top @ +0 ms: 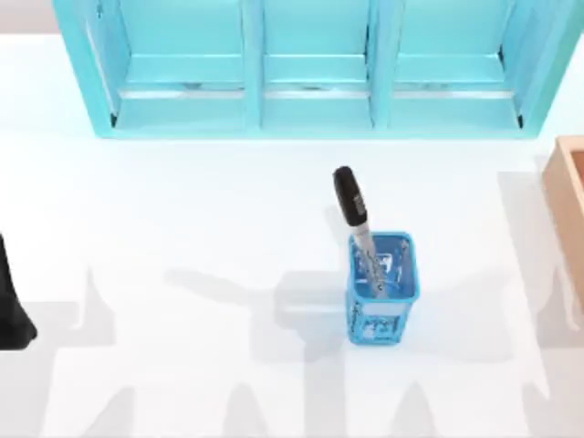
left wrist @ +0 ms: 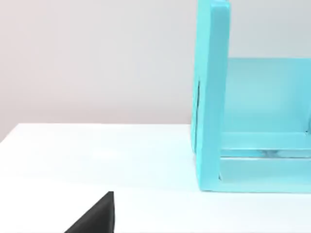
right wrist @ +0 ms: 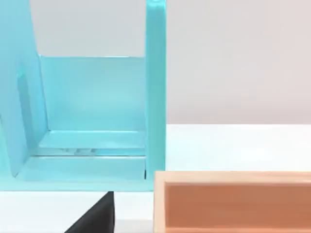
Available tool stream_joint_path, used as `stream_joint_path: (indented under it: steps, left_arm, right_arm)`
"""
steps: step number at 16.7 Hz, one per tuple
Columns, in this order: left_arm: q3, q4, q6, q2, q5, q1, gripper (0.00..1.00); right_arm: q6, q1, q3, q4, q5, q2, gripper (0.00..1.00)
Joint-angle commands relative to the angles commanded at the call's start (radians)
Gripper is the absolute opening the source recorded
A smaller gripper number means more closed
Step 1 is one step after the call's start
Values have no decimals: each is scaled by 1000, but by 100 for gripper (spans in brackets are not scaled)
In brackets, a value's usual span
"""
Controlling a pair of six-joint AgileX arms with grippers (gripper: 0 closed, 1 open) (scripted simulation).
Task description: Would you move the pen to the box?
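Standing in the blue mesh cup [top: 381, 290] near the middle of the white worktop [top: 182, 228], the pen [top: 358, 228] leans toward the turquoise shelf unit [top: 310, 68], its glossy black cap above the rim and its silver-grey barrel down inside. The tan box [top: 568, 196] sits at the worktop's right edge, well apart from the pen. My left arm [top: 11, 306] rests at the left edge; whether either claw is released or clenched, I cannot tell.

— What can I see of my left arm [top: 13, 306]?
— A plain matte black shape at the table's left edge, straight-edged and angular.
— And on the wrist cameras?
— A black wedge on each, no markings.
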Motion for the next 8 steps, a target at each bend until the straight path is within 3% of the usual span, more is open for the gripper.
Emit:
stream_joint_path:
  steps: [4, 8]
  left_arm:
    - [0, 0, 0, 0, 0, 0, 100]
    - [0, 0, 0, 0, 0, 0, 100]
  right_arm:
    - [-4, 17, 17, 3, -20, 35, 100]
    - [-23, 93, 103, 20, -107, 229, 100]
